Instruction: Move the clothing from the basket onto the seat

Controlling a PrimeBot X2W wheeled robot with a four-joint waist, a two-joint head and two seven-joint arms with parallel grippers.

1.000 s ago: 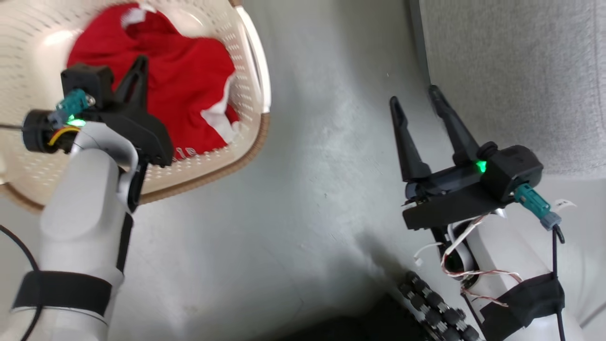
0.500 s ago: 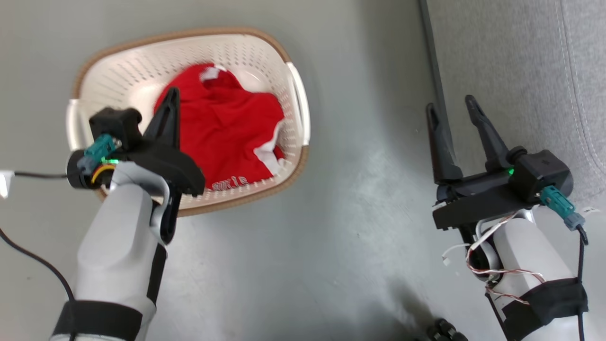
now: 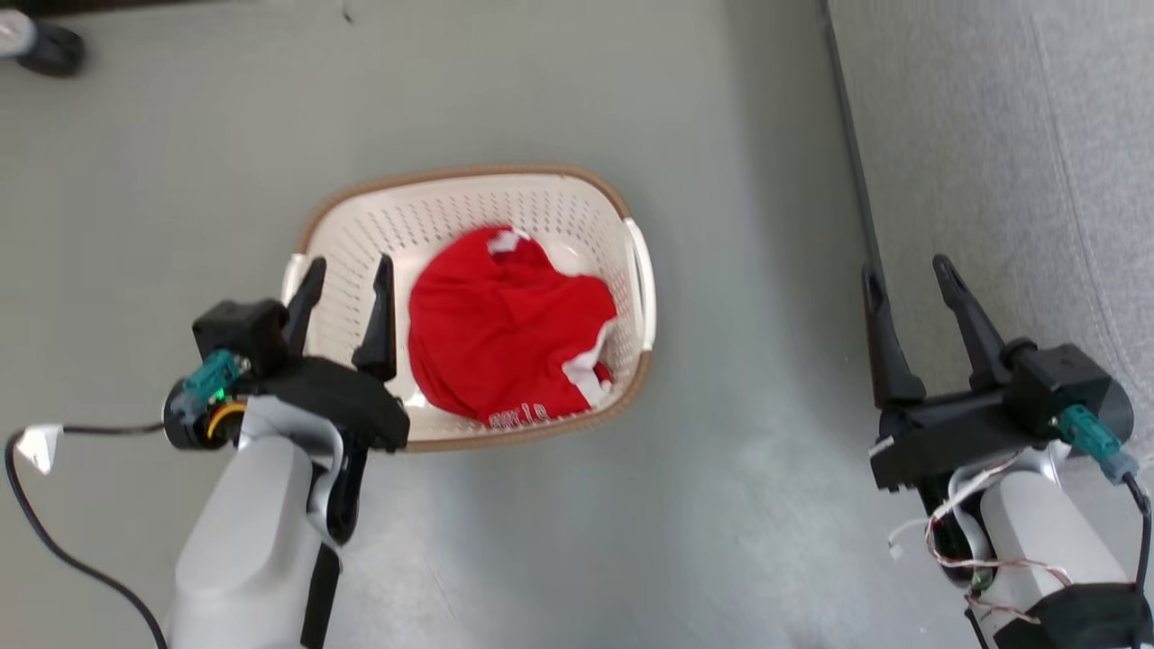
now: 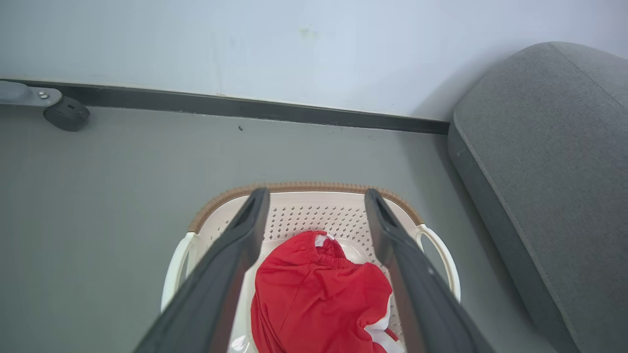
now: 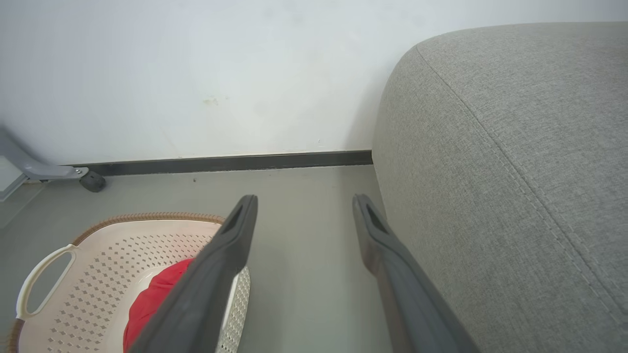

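Left claw (image 3: 351,266) has changed: fingers pressed together half a second ago, now spread wide with nothing between them. The head camera also swung, so the whole picture shifted. I don't read that as the basket (image 3: 469,171) moving.

Left claw hangs over the basket's left end, fingertips above the inner wall by the left handle (image 3: 290,275), just left of the clothing (image 3: 505,342) and not touching it. Right claw (image 3: 906,268) is well right of the basket, over the floor (image 3: 721,451) at the edge of the seat (image 3: 1010,135), fingers wide apart, holding nothing.

The clothing is one red heap inside the basket, lying toward its right half, with a white panel on the side facing the right handle.

View differences:
- Head view gives me the white lettering (image 3: 518,416) at the basket's near rim and both claws together.
- Left wrist view looks down between its own fingers and shows a gathered waistband (image 4: 321,245) at the heap's far end. Beyond the basket it shows the wall (image 4: 294,39), dark baseboard (image 4: 245,105) and a caster (image 4: 66,113).
- Right wrist view shows the seat's rounded corner and stitched seam (image 5: 515,162) right of the basket. A bit of red shows behind its own left finger. I can't make out lettering or waistband from there.
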